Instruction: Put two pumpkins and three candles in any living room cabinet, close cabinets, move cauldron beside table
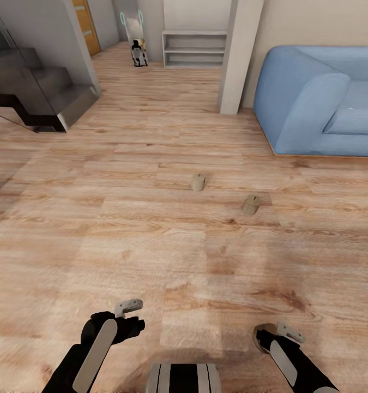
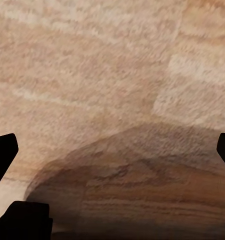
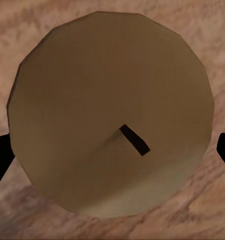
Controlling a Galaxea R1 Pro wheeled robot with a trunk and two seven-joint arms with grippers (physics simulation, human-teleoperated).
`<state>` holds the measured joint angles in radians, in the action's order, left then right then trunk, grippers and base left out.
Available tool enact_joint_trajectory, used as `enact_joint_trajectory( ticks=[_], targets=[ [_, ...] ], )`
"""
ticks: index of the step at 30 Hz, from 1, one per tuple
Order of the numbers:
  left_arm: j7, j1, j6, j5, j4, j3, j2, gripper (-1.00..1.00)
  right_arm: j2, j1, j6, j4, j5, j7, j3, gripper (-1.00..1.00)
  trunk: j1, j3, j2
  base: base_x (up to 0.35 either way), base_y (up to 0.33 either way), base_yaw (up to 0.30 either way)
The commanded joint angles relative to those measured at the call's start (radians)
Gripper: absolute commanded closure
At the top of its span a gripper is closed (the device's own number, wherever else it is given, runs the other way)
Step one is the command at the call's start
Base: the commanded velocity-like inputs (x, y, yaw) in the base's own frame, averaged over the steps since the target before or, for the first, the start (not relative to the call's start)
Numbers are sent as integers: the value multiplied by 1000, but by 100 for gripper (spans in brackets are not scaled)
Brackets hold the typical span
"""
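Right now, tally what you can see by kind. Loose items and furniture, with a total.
Candles: 3, two on the floor and one between the fingers of the right gripper
Blue sofa: 1
Grey shelf unit: 1
Total: 5

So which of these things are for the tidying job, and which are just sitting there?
For the job:
- held candle, in the right gripper
- left floor candle, standing upright
- right floor candle, also upright

Just there:
- blue sofa
- dark stairs
- grey shelf
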<state>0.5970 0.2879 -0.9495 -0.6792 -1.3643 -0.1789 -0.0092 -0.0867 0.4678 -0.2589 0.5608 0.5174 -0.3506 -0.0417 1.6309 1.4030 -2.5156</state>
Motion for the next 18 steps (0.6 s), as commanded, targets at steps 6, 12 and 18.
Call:
enact_joint_trajectory(
  ticks=[6,12,18],
  targets=[
    [10,0,-2,-10,-1,-1,0,-100,-1,0,-5,2,6,-7,-6,-100,1,9,-1,0,0,0],
    [10,0,-2,-10,-1,-1,0,-100,-1,0,-5,2,6,-7,-6,-100,1,9,-1,0,0,0],
    [10,0,-2,-10,-1,-1,0,-100,-1,0,-5,2,5,-7,-6,-100,2,24,-2,0,0,0]
  ],
)
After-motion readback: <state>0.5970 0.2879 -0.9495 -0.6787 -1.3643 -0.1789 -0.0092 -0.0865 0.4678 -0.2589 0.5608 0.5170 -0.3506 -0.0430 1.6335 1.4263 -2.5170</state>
